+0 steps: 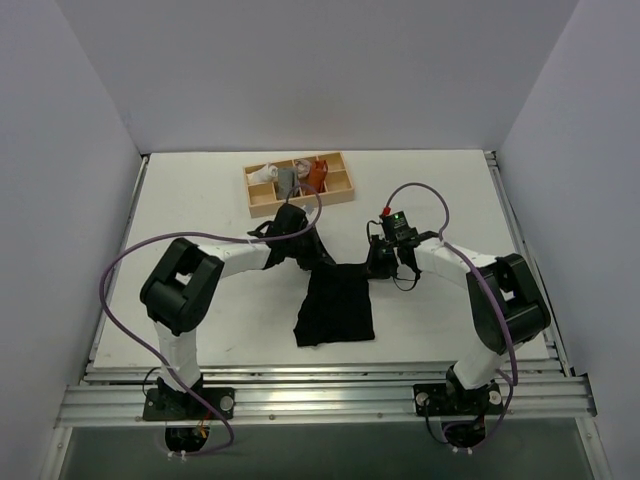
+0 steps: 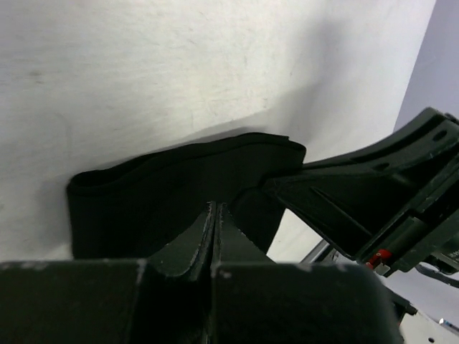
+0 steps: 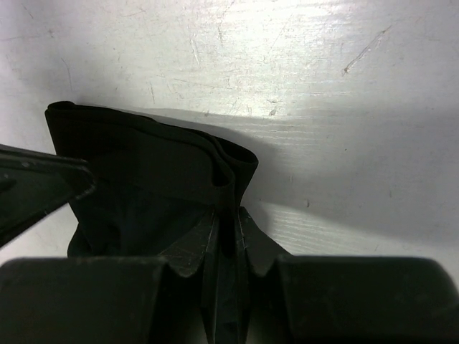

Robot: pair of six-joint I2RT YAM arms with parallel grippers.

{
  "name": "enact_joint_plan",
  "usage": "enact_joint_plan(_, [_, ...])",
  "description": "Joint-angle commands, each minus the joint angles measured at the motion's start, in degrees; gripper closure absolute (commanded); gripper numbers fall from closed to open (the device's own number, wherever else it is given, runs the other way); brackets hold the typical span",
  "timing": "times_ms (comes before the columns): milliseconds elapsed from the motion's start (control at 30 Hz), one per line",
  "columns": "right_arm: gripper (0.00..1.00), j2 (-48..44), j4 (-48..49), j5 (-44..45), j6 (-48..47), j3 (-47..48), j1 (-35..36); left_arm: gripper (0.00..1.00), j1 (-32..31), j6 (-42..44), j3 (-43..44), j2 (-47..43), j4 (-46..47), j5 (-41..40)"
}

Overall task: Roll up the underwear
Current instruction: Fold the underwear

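Nearest the camera in the overhead view, a silver metal rail (image 1: 320,398) runs along the near edge of the white surface (image 1: 200,190), with both arm bases bolted to it. On the left, the black and white left arm (image 1: 182,288) reaches inward toward the middle.

At the far side of the surface sits a small light wooden tray (image 1: 345,196) divided into compartments. Along its far side lie three small cloth rolls side by side: a white roll (image 1: 265,173), a grey roll (image 1: 290,180) and an orange-brown roll (image 1: 317,174).

The left tool (image 1: 318,258) points down at the far left corner of the plain black soft cloth underwear (image 1: 337,305). In its wrist view, its fingers (image 2: 185,245) are pressed tightly together, with the cloth's edge free beyond the tips.

The underwear lies mid-surface between the two arms. Its near part is flat and only the far right corner is held.

To the right, the right tool (image 1: 380,262) has the far right corner. In its wrist view, the fingers (image 3: 190,247) are almost closed, with a bunched fold of black cloth clamped between them. The two tools are near each other but apart.

Farthest right, the black and white right arm (image 1: 505,295) bends back to its base.
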Motion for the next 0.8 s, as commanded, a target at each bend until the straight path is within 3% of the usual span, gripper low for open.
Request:
enact_joint_plan(0, [1.0,-0.8,0.39,0.91,1.0,-0.42,0.02,0.98,-1.77,0.6,0.47,0.85,6.06,4.21])
enact_joint_plan(367, [1.0,-2.12,-0.22,0.91,1.62,-0.07,0.29,0.98,-2.04,3.77,1.17,6.56,-2.2,-2.64])
enact_joint_plan(767, [1.0,-1.86,2.5,-0.84,5.39,3.62,5.47,0.98,-2.13,2.54,0.03,7.1,1.66,-1.95])
